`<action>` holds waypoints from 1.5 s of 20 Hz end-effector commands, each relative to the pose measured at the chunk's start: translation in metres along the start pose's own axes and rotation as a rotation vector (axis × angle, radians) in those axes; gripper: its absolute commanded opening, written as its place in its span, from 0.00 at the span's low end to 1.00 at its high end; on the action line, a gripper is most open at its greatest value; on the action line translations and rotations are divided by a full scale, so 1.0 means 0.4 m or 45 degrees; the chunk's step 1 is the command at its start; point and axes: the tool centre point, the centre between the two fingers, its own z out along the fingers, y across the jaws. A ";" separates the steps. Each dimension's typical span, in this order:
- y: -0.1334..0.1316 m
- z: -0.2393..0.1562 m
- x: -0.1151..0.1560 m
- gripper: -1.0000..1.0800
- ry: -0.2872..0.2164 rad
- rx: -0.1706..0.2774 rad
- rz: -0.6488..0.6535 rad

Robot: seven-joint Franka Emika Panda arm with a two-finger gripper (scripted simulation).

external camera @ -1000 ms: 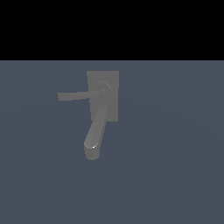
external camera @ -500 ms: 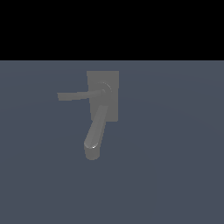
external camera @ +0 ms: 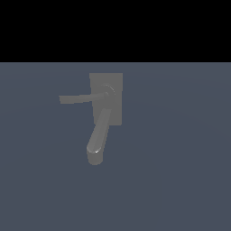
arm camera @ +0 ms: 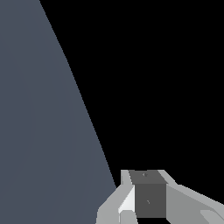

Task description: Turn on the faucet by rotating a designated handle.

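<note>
Exterior view shows no end effector [arm camera: 146, 205], state unclear; we should approach the handle [external camera: 79, 98] tip, avoiding the spout [external camera: 99, 135].

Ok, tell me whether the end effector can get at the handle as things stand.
Probably yes: nothing surrounds the handle in the exterior view. But the end effector is absent there, and the wrist view shows no faucet.

The faucet [external camera: 106, 101] stands near the middle of the floor [external camera: 180, 171]; its handle [external camera: 79, 98] reaches from the plate's hub toward the exterior view's left; the spout [external camera: 98, 137] runs forward and down below it.
</note>
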 end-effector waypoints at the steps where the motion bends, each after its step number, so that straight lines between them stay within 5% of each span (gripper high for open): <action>1: -0.014 -0.027 0.033 0.00 0.055 -0.084 -0.047; 8: -0.104 -0.114 0.141 0.00 0.245 -0.335 -0.235; 16: -0.286 -0.197 0.245 0.00 0.471 -0.564 -0.507; 23: -0.507 -0.240 0.297 0.00 0.667 -0.700 -0.788; 30: -0.768 -0.245 0.295 0.00 0.856 -0.769 -1.103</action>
